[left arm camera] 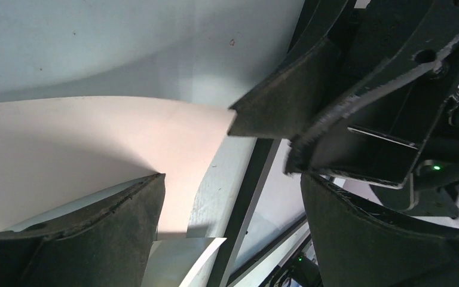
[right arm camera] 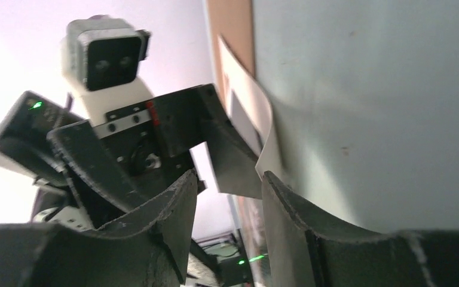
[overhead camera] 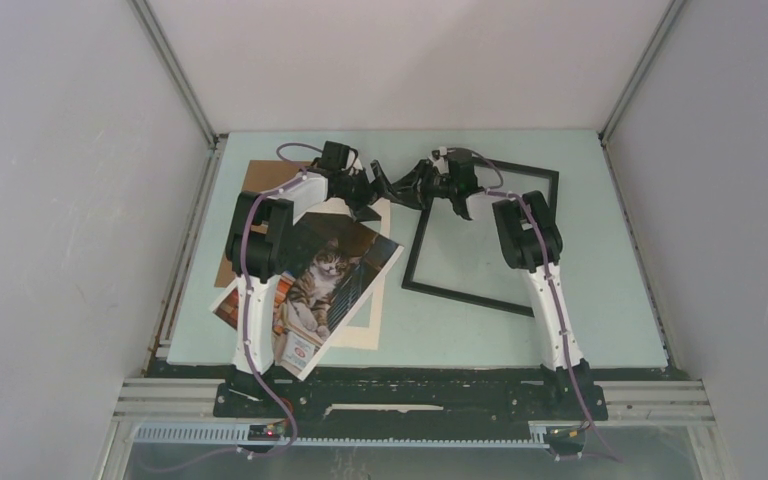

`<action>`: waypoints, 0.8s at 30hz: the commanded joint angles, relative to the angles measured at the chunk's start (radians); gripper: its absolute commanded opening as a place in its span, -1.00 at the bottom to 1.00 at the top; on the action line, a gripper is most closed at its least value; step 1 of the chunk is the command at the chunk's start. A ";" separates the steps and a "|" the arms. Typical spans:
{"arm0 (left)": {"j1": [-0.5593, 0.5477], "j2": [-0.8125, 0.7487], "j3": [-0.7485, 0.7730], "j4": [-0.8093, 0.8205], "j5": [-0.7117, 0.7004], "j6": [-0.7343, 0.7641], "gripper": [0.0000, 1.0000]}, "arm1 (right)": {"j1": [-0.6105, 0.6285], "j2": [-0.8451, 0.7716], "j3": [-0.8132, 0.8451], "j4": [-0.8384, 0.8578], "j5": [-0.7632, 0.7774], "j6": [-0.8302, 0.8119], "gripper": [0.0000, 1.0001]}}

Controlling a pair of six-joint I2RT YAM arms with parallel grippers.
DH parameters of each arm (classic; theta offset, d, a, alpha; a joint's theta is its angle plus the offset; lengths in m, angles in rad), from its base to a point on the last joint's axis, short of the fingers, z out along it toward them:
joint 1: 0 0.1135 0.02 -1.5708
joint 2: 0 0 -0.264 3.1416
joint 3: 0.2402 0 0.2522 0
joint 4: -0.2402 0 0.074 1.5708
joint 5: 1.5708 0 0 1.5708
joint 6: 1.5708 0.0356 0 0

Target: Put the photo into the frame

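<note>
The photo (overhead camera: 328, 278), a cat print with striped edges, lies face up at the left, partly under the left arm, on the white mat sheet (overhead camera: 372, 322). The black frame (overhead camera: 422, 230) lies on the table to the right of it; one edge of the frame (left arm camera: 245, 200) shows in the left wrist view. My left gripper (overhead camera: 384, 190) (left arm camera: 232, 179) and right gripper (overhead camera: 412, 188) (right arm camera: 230, 176) meet tip to tip at the mat's far right corner, between photo and frame. Both are open. The mat's corner (left arm camera: 95, 143) (right arm camera: 264, 122) is bent up against their fingers; neither grips the photo.
A brown cardboard board (overhead camera: 258, 178) (right arm camera: 233, 24) lies under the mat at the far left. The green table mat (overhead camera: 580, 300) is bounded by grey walls on three sides. The left arm's wrist camera (right arm camera: 104, 54) is close in front of the right gripper.
</note>
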 commanded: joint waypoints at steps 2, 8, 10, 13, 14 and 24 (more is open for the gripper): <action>-0.004 0.046 0.016 -0.030 -0.027 0.004 0.90 | 0.023 0.058 -0.021 0.517 -0.115 0.405 0.01; 0.000 0.060 0.083 -0.029 -0.017 -0.008 0.91 | 0.036 0.023 -0.061 0.469 -0.085 0.349 -0.02; 0.003 0.062 0.096 -0.025 -0.016 -0.011 0.91 | 0.035 -0.008 -0.092 0.413 -0.058 0.282 -0.03; 0.005 0.060 0.094 0.000 0.008 -0.017 0.91 | 0.033 -0.052 -0.110 0.229 -0.024 0.146 -0.02; 0.004 0.059 0.094 0.006 0.011 -0.018 0.91 | 0.034 -0.060 -0.104 0.173 -0.023 0.112 -0.03; -0.015 0.086 0.123 0.059 0.099 -0.036 0.91 | 0.015 -0.138 -0.170 0.123 -0.047 0.048 -0.12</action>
